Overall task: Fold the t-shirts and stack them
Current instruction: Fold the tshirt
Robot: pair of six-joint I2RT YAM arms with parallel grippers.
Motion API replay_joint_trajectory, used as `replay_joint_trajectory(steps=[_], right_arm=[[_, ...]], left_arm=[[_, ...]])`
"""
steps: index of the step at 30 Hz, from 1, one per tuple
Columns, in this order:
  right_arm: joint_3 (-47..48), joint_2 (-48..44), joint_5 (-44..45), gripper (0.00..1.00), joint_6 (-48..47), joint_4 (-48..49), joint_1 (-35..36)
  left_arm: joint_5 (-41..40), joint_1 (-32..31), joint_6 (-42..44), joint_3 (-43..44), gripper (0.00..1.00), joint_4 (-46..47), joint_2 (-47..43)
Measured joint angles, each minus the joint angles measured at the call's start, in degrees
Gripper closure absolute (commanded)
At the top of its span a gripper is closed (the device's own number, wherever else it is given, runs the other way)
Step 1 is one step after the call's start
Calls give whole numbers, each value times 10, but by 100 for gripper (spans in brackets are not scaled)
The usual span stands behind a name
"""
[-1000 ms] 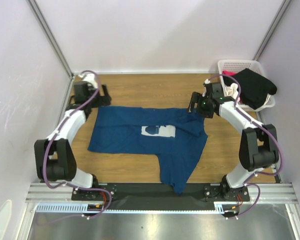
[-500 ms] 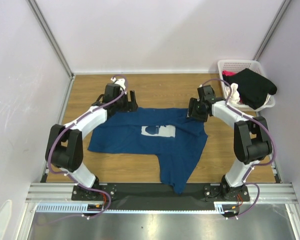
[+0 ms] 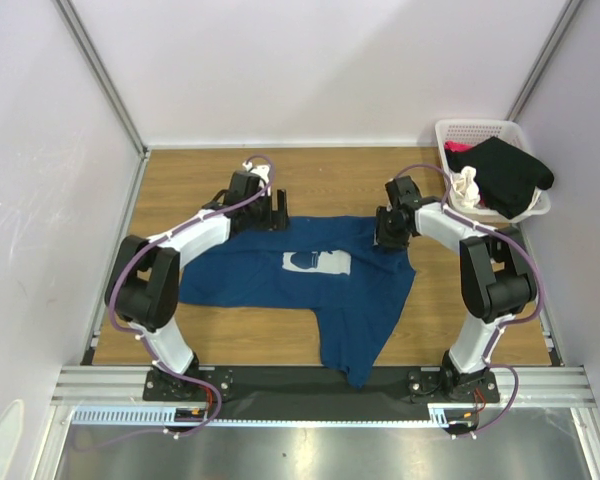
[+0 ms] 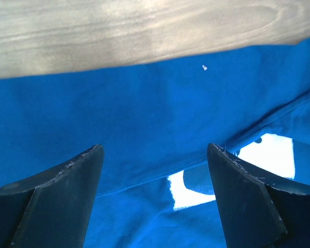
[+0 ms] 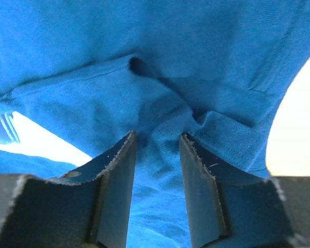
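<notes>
- As I look down from overhead, the white basket sits at the far right corner of the table, and its plastic walls are an open lattice.
- A black shirt is heaped inside it, soft and crumpled, and spills over the near right rim.
- A scrap of pink cloth peeks out at the basket's far left, under the black heap.
- A knot of cream cloth hangs over the basket's left wall.
- Out on the table, well apart from the basket, the dark blue t-shirt lies spread across the middle of the pale wood-grain top. One long flap trails to the near edge.
- Its white print is a small rectangle with a dark figure in it, facing up near the shirt's centre.
- My left gripper hovers at the shirt's far edge. The fingers are spread wide with smooth, flat cloth below the gap, and nothing is held.
- My right gripper is at the shirt's far right corner. The fingers are drawn close on a puckered ridge of blue cloth, beside a stitched hem with wrinkles running into the pinch.
</notes>
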Motion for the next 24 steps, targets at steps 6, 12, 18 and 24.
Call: replay_joint_trajectory(steps=[6,12,18,24], right_arm=[[-7,-21,-21,55,-9,-11,16],[21,-22,-23,40,-20,-80,16],[113,-21,-42,39,-19,-76,-9],[185,31,-40,44,-31,-45,-18]], left_arm=[[0,-3,0,1,13,-7,8],[0,-4,1,7,12,-11,12],[0,-4,5,7,12,-12,12],[0,-4,6,7,12,-16,12]])
